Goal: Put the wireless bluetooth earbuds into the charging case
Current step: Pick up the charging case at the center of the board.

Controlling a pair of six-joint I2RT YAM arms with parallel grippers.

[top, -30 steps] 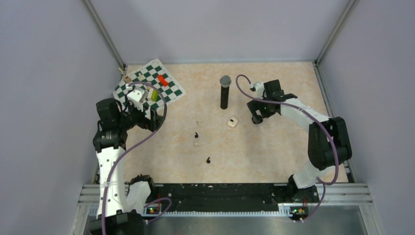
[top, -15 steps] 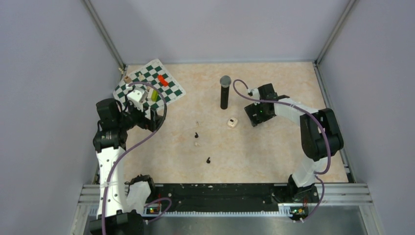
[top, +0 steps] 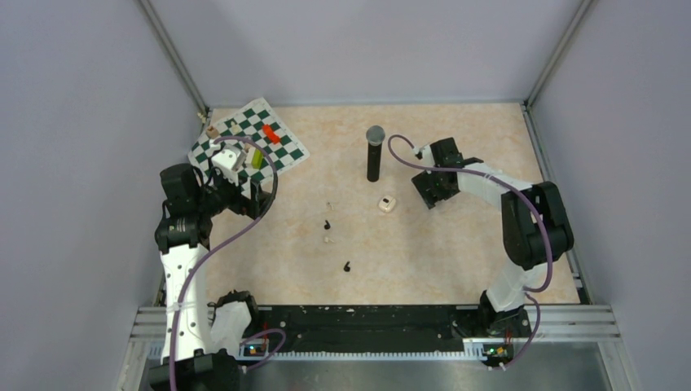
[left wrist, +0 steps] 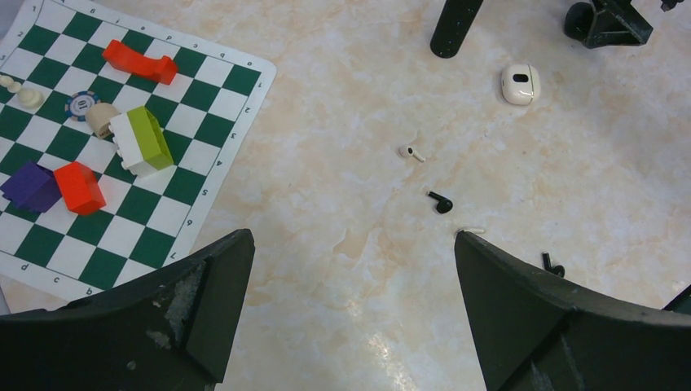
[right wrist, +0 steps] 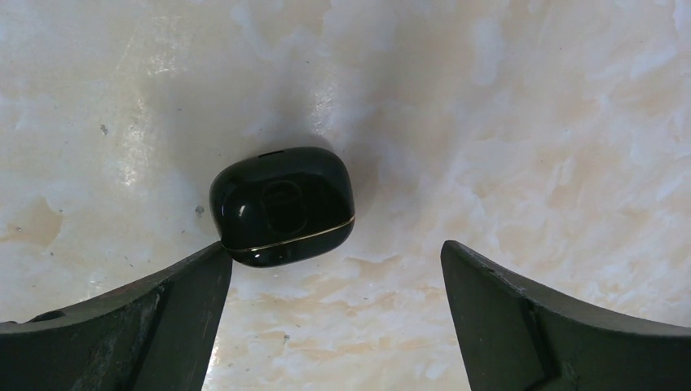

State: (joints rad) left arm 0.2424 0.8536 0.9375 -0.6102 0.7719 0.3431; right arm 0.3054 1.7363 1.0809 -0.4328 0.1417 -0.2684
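The right gripper (right wrist: 334, 246), wide open and empty, should centre on the glossy black rounded charging case (right wrist: 282, 206) before closing.

Two black earbuds (left wrist: 441, 202) (left wrist: 552, 265), two whitish earbuds (left wrist: 411, 152) (left wrist: 471, 231), one white case (left wrist: 520, 84), one black case (right wrist: 281, 205), one microphone (top: 374, 159).
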